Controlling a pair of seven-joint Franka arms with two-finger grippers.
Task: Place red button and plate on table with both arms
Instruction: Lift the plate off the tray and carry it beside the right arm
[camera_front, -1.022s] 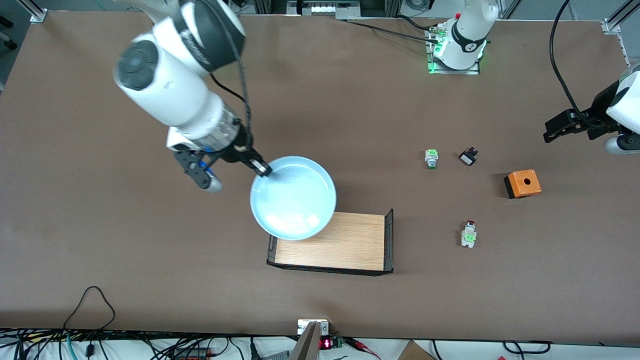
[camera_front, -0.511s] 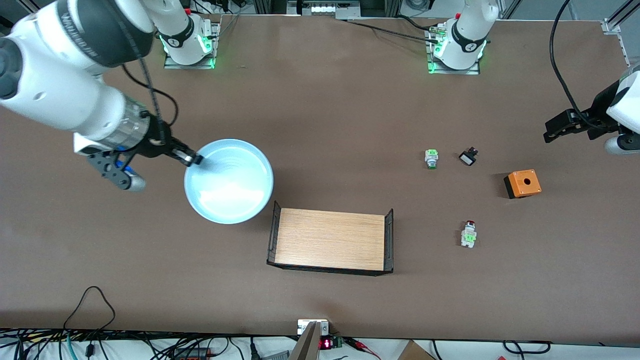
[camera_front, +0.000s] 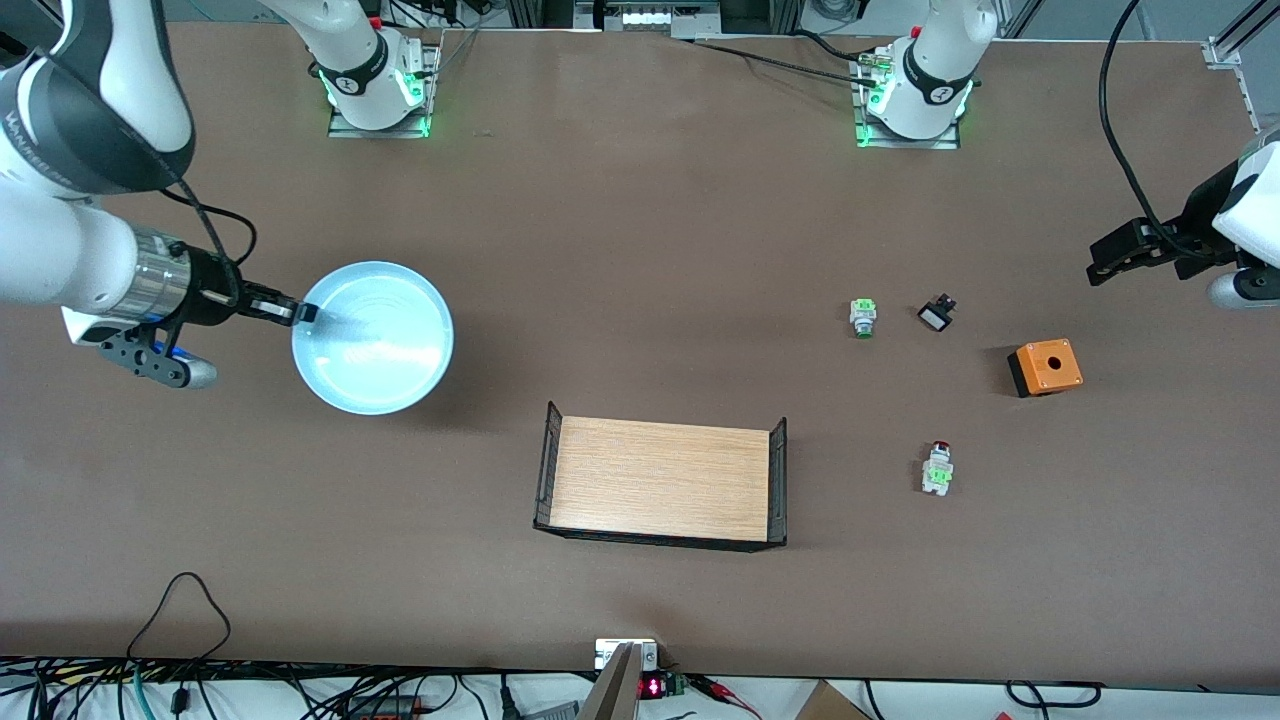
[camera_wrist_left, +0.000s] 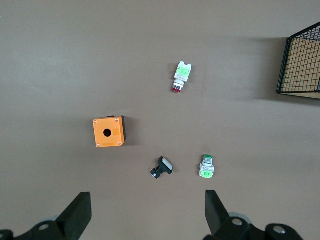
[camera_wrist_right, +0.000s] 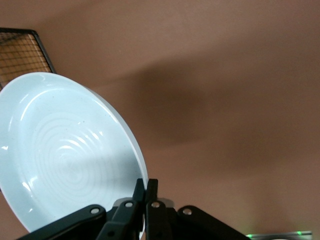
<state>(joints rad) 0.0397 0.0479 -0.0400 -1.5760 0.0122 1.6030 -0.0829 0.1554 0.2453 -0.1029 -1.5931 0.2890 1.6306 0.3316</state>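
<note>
Two white robot arms at a brown table (camera_front: 640, 220), seen from above. The right gripper (camera_front: 303, 312) is up over the table toward the right arm's end, fingers pinched tight on the rim of the light blue plate (camera_front: 373, 338); the plate hangs in the air w/ a shadow on the table below it. In the right wrist view the plate (camera_wrist_right: 65, 150) tilts, its rim clamped between the two black fingertips (camera_wrist_right: 146, 186).

The left gripper (camera_front: 1100, 262) hovers high at the left arm's end of the table, waiting; its fingers (camera_wrist_left: 80, 212) are spread wide apart w/ nothing between them.

The red button (camera_front: 937, 468) lies on its side on the table, nearer the front camera than the other small parts, between the wooden tray (camera_front: 660, 482) and the left arm's end. A green-capped switch (camera_front: 863, 317) and a small black-and-white part (camera_front: 936, 314) lie near each other, farther from the camera. An orange box (camera_front: 1045, 366) w/ a round hole in its top sits near them, closer to the left arm's end.
</note>
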